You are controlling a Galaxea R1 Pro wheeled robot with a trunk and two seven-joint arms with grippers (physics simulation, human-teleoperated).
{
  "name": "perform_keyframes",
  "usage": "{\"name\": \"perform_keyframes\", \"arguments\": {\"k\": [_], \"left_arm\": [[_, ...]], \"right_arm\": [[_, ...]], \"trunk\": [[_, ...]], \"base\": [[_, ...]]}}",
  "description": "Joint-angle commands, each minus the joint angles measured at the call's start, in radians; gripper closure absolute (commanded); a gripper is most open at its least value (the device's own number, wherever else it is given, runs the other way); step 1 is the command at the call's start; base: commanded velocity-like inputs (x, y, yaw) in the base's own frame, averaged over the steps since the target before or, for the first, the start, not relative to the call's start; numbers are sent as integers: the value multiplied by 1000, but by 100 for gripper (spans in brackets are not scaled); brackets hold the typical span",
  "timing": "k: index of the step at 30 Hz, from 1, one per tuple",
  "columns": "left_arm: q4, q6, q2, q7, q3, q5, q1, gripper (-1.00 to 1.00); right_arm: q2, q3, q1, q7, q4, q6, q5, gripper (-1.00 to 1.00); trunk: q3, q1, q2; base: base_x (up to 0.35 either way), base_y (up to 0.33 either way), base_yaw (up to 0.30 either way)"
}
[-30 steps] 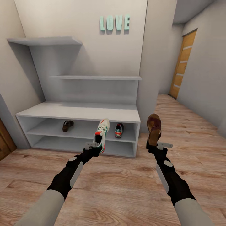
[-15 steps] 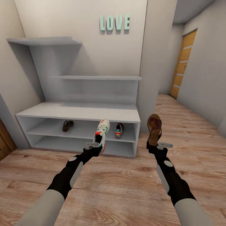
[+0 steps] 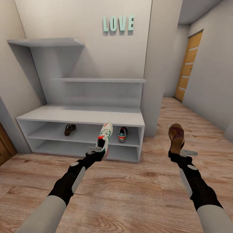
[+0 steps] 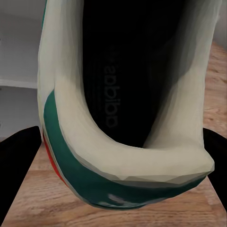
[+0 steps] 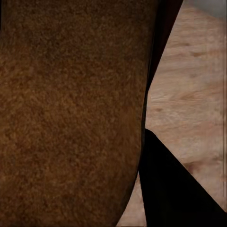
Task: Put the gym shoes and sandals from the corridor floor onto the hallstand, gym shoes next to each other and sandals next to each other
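Mint-green letters spelling LOVE (image 3: 118,23) hang high on the pale grey wall (image 3: 97,19), all four in one level row. To their right a plain square pillar (image 3: 158,64) juts forward from that wall and runs down to the floor. Past the pillar the passage goes further back, and a wooden door (image 3: 188,66) with pale horizontal bands stands shut in the right-hand wall (image 3: 213,84). At the far left, low down, the edge of a dark brown wooden panel (image 3: 5,145) shows beside the grey side wall

Gym shoe (image 4: 118,156) heel over corridor floor (image 4: 42,198)
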Motion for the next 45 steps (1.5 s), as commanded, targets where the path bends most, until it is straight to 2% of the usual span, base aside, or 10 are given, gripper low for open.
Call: {"name": "perform_keyframes", "arguments": {"k": [1, 5, 6, 9, 11, 12, 23, 30, 38, 45], "left_arm": [[-1, 8, 0, 0, 0, 10, 0, 100], [0, 8, 0, 0, 0, 9, 0, 100], [0, 8, 0, 0, 0, 9, 0, 100], [0, 9, 1, 1, 0, 7, 0, 100], [0, 9, 4, 2, 1, 6, 0, 100], [1, 9, 16, 2, 0, 6, 0, 100], [14, 9, 31, 15, 0, -7, 0, 100], [99, 11, 31, 15, -1, -10, 0, 100], [187, 11, 30, 13, -1, -8, 0, 100], [213, 11, 27, 12, -3, -6, 0, 100]], "right_arm": [[-19, -62, 0, -7, -2, 9, -16, 100], [-60, -262, 0, -7, -2, 66, -14, 100], [-69, -286, 0, -6, -3, 80, -14, 100], [-139, -402, 0, -8, -2, 146, -13, 100], [-183, -443, 0, -8, -2, 160, -13, 100], [-231, -481, 0, -8, -2, 169, -11, 100], [-311, -572, 0, -9, -2, 210, -5, 100], [-317, -603, 0, -11, -1, 398, -4, 100], [-317, -606, 0, -12, -3, 422, -3, 100], [-318, -606, 0, -13, -3, 423, -3, 100]], "trunk": [[-1, 0, 0], [-1, 0, 0], [-1, 0, 0], [-1, 0, 0], [-1, 0, 0], [-1, 0, 0], [-1, 0, 0], [-1, 0, 0], [-1, 0, 0], [-36, 3, -2]], "base": [[0, 0, 0], [0, 0, 0], [0, 0, 0], [0, 0, 0], [0, 0, 0], [0, 0, 0], [0, 0, 0], [0, 0, 0], [0, 0, 0], [0, 0, 0]]}}
